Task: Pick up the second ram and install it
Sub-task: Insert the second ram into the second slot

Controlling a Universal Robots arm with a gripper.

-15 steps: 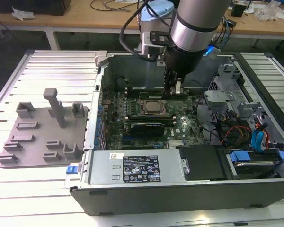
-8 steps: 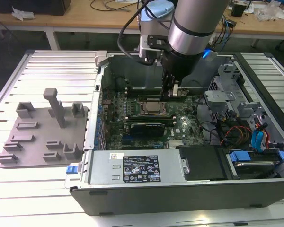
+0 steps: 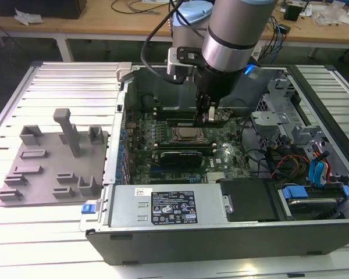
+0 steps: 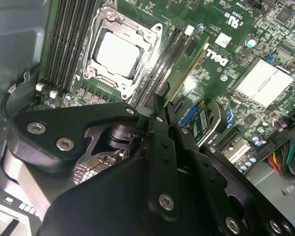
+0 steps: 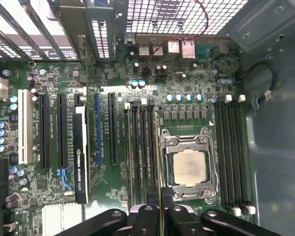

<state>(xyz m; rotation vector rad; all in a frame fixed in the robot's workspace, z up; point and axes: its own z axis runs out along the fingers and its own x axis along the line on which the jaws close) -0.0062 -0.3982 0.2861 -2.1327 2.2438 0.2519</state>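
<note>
Between the gripper's fingers: the second ram (image 4: 187, 69), a long, narrow green stick, pinched on its flat faces and carried edge-down over the motherboard (image 5: 113, 73). In the second wrist view it runs straight out from the fingertips; in the first wrist view it appears edge-on, a thin yellowish line (image 5: 160, 167) rising from the closed pads.

Gripper (image 5: 160, 209): closed onto the stick, fingers narrow, nothing else held. In the exterior view the gripper (image 3: 208, 114) hangs low inside the open computer case (image 3: 221, 232), just at the far side of the CPU socket.

Long axis: the stick lies parallel to the black memory slots (image 5: 140, 152) directly under the hand, on the side of the CPU socket (image 5: 189, 167) nearer the expansion slots. It sits over the slot closest to the socket, as far as I can judge; whether its lower edge has entered the slot I cannot tell.

Beyond the hand: a second bank of memory slots (image 5: 231, 152) on the socket's other side, well apart from the stick. A black card (image 5: 80, 152) stands among the expansion slots.

Outside the case, on the exterior view's left: a grey holder tray (image 3: 52, 168) with upright blocks.
</note>
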